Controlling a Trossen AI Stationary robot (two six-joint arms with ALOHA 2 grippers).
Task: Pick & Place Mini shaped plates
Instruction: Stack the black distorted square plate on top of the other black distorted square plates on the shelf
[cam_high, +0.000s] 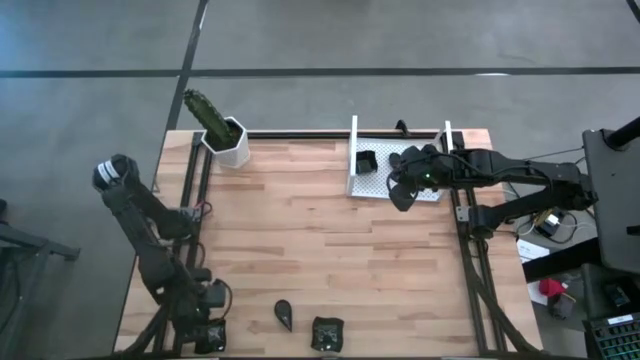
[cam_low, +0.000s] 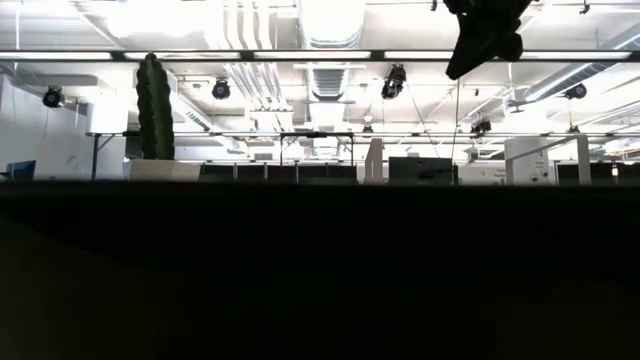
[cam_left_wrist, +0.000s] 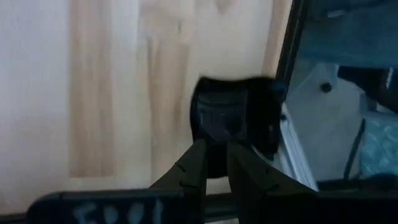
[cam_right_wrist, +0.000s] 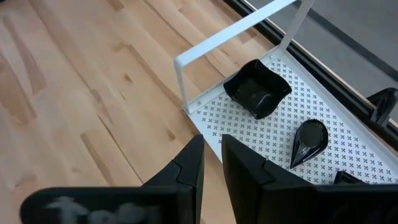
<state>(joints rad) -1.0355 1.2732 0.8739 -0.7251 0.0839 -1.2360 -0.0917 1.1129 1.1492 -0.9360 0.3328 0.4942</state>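
A: Dark fingers (cam_right_wrist: 186, 168) of the right pincer (cam_right_wrist: 211, 163) stand nearest in its wrist view, almost together with only a narrow slit between them, and they hold nothing.

B: Where are the mini plates?

A: A square plate (cam_right_wrist: 258, 89) and a teardrop plate (cam_right_wrist: 309, 140) lie in the white tray (cam_right_wrist: 348, 134), just beyond those fingertips. From above, the right pincer (cam_high: 405, 190) hangs over the tray's near edge. Two more lie well apart from it, at the table's (cam_high: 330, 250) front edge: a teardrop plate (cam_high: 284, 314) and a square plate (cam_high: 327, 333).

B: And the left pincer (cam_left_wrist: 214, 163)?

A: It is moving above the front left corner, fingers nearly closed, empty.

B: So what is the good way now?

A: I judge the right arm should go to the front plates, open wider before it descends, and take one plate by its rim.
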